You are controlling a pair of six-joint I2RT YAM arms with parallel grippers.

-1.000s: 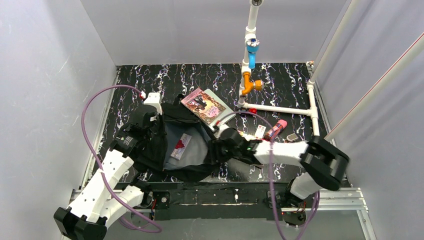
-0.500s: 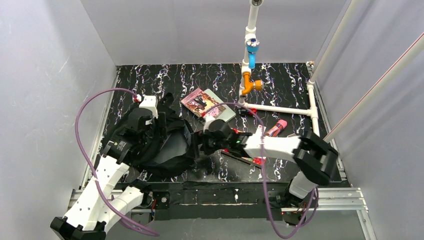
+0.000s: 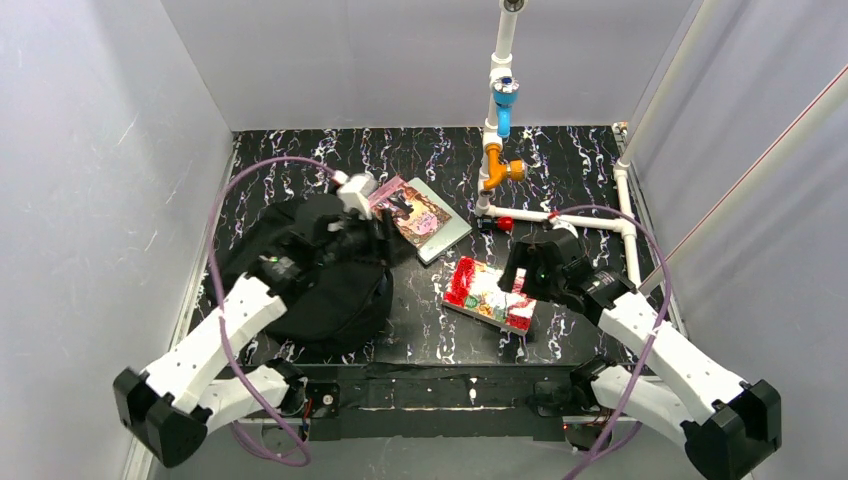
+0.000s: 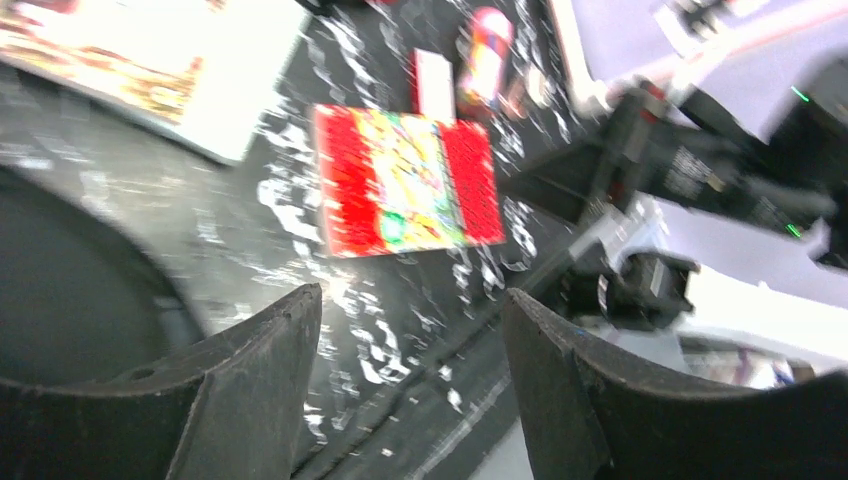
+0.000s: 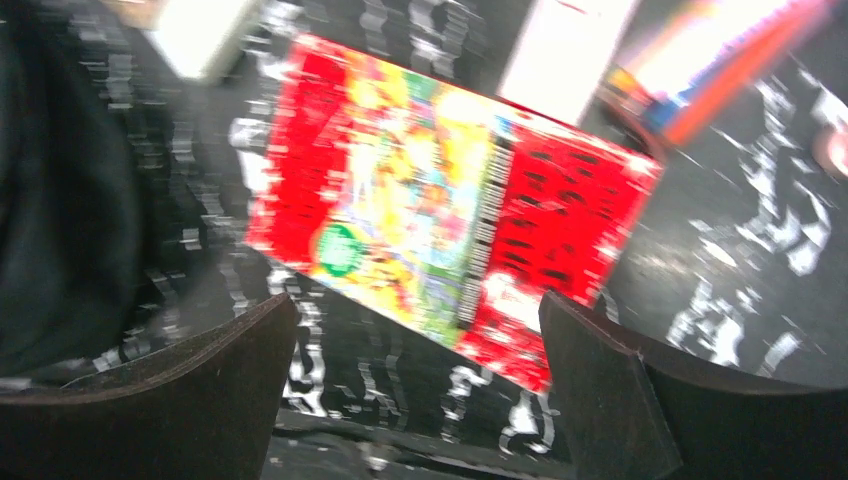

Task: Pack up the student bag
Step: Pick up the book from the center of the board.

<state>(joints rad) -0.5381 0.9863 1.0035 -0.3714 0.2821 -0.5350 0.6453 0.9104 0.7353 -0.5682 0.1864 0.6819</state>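
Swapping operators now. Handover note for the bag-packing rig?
Left pincer: open, empty, beside the bag.
Right pincer: open, empty, above the red book.
Bag: slumped on the table's left; mouth not visible, so its contents cannot be told.
Done: nothing confirmable from these views.
Left: red book mid-table, pink book by the bag's far side, white card and small pink item all lie outside the bag. They probably need loading.
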